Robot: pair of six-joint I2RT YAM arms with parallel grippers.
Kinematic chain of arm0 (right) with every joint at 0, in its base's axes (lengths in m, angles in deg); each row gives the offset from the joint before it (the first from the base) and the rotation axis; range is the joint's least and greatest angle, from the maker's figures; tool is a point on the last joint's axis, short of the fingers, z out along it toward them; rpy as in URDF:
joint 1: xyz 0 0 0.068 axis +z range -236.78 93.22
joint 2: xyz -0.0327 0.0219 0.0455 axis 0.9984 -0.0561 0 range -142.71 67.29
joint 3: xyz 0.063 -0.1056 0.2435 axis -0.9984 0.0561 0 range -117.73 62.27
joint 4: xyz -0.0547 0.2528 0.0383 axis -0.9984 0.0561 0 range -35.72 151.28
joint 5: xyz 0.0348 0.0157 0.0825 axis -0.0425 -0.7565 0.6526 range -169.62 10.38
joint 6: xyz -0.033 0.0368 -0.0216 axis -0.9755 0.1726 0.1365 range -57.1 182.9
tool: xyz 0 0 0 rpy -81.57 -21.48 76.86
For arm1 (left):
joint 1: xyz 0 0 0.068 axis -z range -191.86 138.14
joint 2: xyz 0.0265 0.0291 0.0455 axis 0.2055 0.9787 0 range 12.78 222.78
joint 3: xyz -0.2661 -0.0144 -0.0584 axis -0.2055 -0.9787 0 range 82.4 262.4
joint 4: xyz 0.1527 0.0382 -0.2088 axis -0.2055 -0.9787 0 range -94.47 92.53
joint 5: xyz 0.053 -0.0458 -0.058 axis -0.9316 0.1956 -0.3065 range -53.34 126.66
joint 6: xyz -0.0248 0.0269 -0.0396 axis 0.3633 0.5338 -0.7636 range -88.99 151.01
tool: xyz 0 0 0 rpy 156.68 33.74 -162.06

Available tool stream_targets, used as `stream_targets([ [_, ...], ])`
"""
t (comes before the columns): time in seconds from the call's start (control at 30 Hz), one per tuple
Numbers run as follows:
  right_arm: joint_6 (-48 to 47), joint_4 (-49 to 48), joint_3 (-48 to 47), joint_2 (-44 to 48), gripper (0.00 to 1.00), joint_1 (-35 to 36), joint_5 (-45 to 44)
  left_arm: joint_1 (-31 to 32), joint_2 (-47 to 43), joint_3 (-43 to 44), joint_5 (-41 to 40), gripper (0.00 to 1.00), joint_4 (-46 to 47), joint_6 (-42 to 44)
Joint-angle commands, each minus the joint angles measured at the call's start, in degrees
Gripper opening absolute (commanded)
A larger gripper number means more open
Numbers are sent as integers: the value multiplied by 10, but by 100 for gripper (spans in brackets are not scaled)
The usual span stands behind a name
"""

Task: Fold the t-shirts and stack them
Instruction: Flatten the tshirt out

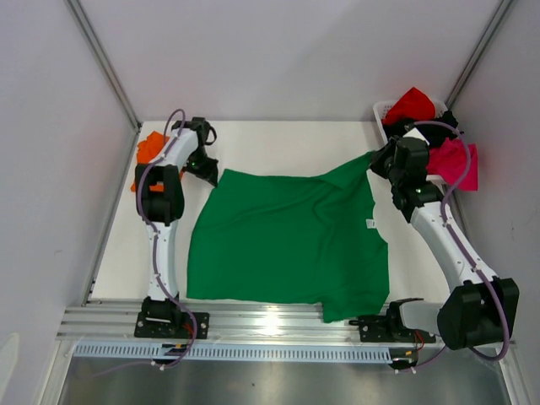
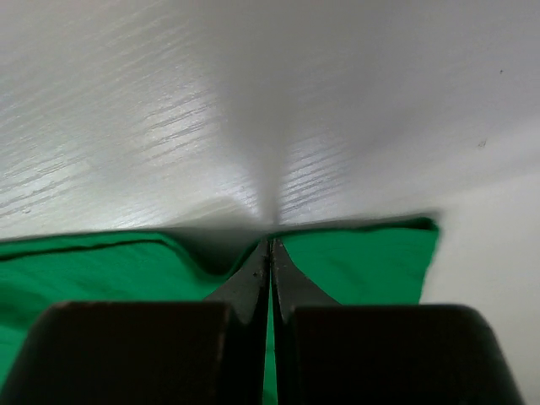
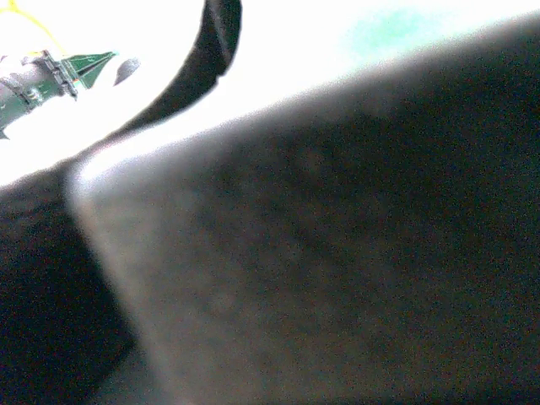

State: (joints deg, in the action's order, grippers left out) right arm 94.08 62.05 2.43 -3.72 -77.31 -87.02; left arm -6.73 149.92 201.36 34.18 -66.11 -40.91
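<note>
Lying spread across the white surface (image 1: 278,139), the bright green cloth t-shirt (image 1: 287,245) sits between my two arms, flat enough to fold. My left tool (image 2: 270,245) is clenched on its far left corner, I judge to draw that edge taut. My right tool (image 1: 380,160) grips the far right corner, holding it up above the table. A crumpled orange t-shirt (image 1: 150,148) waits far left; a red t-shirt (image 1: 411,103) and a magenta t-shirt (image 1: 456,162) fill the white basket (image 1: 380,110).
</note>
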Motion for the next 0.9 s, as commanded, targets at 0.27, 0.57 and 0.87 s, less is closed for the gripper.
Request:
stream_targets([
  [0.27, 10, -39, 0, -20, 3, -1, 13, 9, -143, -13, -17, 4, 56, 7],
  [0.57, 12, -46, -4, -32, 3, 2, 24, 13, -72, 10, 88, 20, 138, 38],
  [0.87, 4, -70, -28, -149, 3, 28, 116, 21, -82, -58, 107, 20, 190, 39],
])
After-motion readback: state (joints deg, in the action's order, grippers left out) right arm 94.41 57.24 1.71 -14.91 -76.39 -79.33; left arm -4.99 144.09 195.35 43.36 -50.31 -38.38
